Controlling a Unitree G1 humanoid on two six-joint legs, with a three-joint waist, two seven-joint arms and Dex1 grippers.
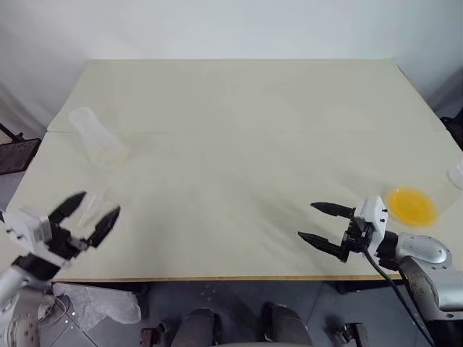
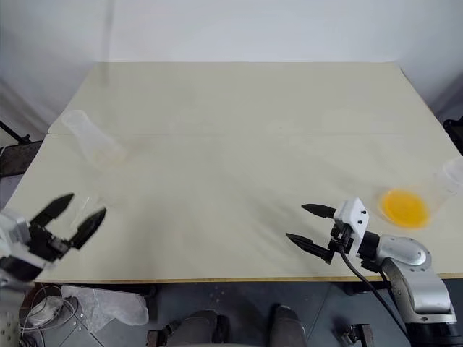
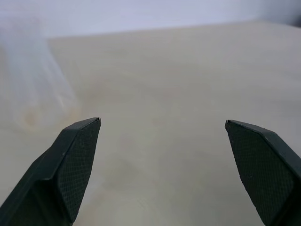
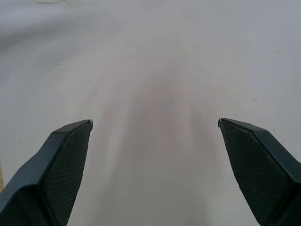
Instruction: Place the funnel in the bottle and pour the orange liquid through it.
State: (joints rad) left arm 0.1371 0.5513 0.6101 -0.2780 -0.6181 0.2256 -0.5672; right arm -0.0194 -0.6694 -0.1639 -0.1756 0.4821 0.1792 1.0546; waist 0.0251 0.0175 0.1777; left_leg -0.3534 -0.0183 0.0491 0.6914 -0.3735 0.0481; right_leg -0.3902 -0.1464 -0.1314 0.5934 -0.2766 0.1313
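— Where are the two arms?

— The left gripper sits low at the near left, its grey wrist coming up from the bottom corner. The right gripper is at the near right, its arm bent in from the right edge (a black cable runs down from that wrist).

— And the fingers?

— Both pairs are spread wide with nothing between them. The left fingers point ahead; the right fingertips aim toward the left.
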